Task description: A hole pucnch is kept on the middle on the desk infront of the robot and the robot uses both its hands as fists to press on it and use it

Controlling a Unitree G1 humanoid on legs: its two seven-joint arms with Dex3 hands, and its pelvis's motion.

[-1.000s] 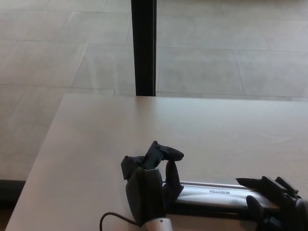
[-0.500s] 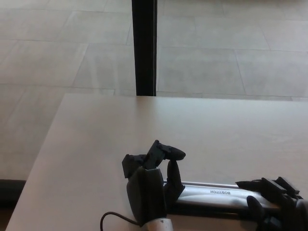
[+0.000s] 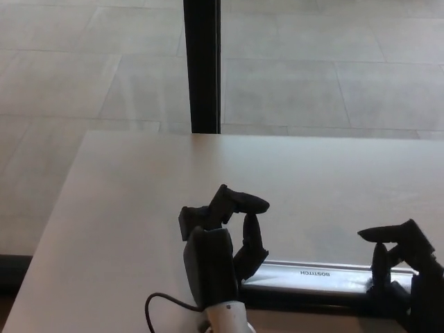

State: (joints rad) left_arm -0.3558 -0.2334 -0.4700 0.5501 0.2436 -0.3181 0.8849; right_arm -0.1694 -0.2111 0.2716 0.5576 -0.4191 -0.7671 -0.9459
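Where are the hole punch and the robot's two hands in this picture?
Hole punch point(image 3: 326, 273), head view, on its silver top bar near the printed brand name.
Left hand point(image 3: 223, 232), head view, on the curled fingers.
Right hand point(image 3: 402, 250), head view, on the bent fingers.

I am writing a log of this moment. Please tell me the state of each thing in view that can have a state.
Hole punch: flat on the desk, handle under both hands.
Left hand: fingers curled, not a tight fist, at the punch's left end.
Right hand: fingers curled, at the punch's right end.
Desk: bare apart from the punch.
Cable: loose loop beside the left forearm.
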